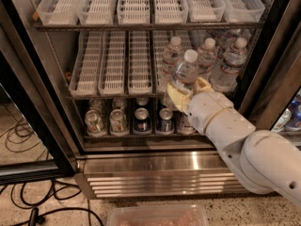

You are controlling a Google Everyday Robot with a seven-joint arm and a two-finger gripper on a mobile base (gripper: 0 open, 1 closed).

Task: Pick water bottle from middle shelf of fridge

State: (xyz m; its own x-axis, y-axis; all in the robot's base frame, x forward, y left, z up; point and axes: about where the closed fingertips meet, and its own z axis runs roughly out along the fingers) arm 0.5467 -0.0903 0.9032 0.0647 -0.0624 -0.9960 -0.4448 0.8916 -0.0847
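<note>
The clear, ribbed plastic water bottle (184, 73) with a white screw cap is clasped between the pale yellow jaws of the cream-white gripper (189, 89), just in front of the dark-edged middle shelf (113, 96) and its white slotted lane trays (113, 62). The black-framed fridge (28, 79) has a steel-grey interior and a louvered silver base grille (155, 178). The neighbouring clear bottles (228, 67) carry thin label bands with red.

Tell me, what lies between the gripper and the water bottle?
Nothing: in the camera view the gripper clasps the water bottle directly, in front of the middle shelf.
</note>
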